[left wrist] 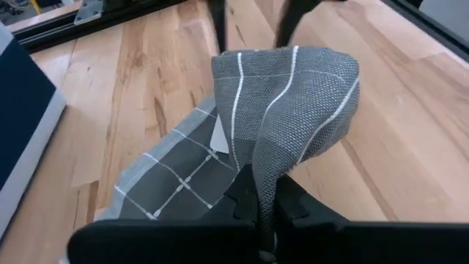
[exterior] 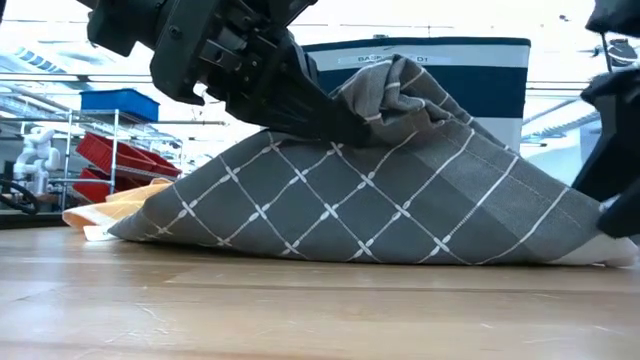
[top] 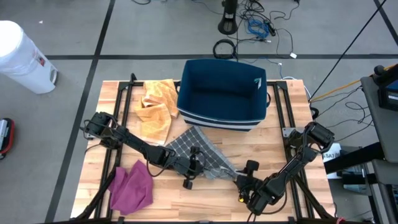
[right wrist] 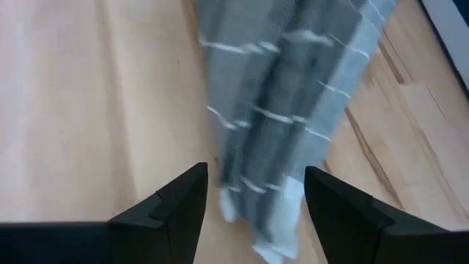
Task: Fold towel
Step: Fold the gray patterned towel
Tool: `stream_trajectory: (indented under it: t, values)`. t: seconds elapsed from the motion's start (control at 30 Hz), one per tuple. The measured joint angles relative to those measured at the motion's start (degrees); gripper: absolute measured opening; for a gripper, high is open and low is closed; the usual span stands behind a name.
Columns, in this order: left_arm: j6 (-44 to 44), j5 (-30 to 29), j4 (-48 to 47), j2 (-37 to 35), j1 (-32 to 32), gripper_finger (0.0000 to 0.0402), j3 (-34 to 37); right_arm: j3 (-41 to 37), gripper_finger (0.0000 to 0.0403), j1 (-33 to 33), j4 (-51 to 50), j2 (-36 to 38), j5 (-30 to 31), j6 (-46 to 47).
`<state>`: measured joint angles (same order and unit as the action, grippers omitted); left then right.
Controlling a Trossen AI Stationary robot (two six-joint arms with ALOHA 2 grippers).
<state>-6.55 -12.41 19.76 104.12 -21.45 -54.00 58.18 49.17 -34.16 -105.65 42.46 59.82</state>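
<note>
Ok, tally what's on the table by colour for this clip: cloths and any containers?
Grey checked towel: 1
Orange cloth: 1
Magenta cloth: 1
Navy bin: 1
Total: 4

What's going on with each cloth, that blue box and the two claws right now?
Grey checked towel: partly lifted, one edge pinched, the rest on the table.
Left claw: shut on the grey checked towel.
Right claw: open, a towel corner between its fingers, not gripped.
Orange towel: crumpled, lying beside the bin.
Purple cloth: bunched, lying near the table's front.
Blue bin: upright, open-topped, looks empty.
</note>
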Motion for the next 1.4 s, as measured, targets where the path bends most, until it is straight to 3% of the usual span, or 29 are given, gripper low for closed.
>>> stream_trajectory:
  t: [0.2, 0.5, 0.67, 0.87, 1.2, 1.4]
  values:
    - [-0.02, 0.16, 0.01, 0.00, -0.11, 0.0001, 0.00, -2.83, 0.0212, -0.02, 7.09, 0.00, 1.28, -0.74]
    - [-0.09, 0.16, 0.38, 0.00, -0.11, 0.0001, 0.00, -4.80, 0.0207, -1.26, 9.79, 0.00, 2.71, -3.23]
    - [-0.68, 0.15, 0.38, 0.00, -0.58, 0.0001, 0.00, -4.80, 0.0149, -2.15, 11.40, 0.00, 2.48, -7.36]
    - [-3.59, 0.15, 0.46, 0.00, -2.01, 0.0001, 0.00, -4.80, 0.0017, -2.18, 11.27, 0.00, 0.08, -11.32]
    - [-5.42, 4.59, 0.46, 0.00, -3.04, 0.0001, 0.00, -0.54, 0.0003, -0.99, 11.44, 2.20, -10.85, -14.92]
    - [-8.78, 4.75, 0.47, 0.00, -2.59, 0.0001, 0.00, 6.83, 0.0002, 0.06, 4.27, 2.32, -13.41, -11.51]
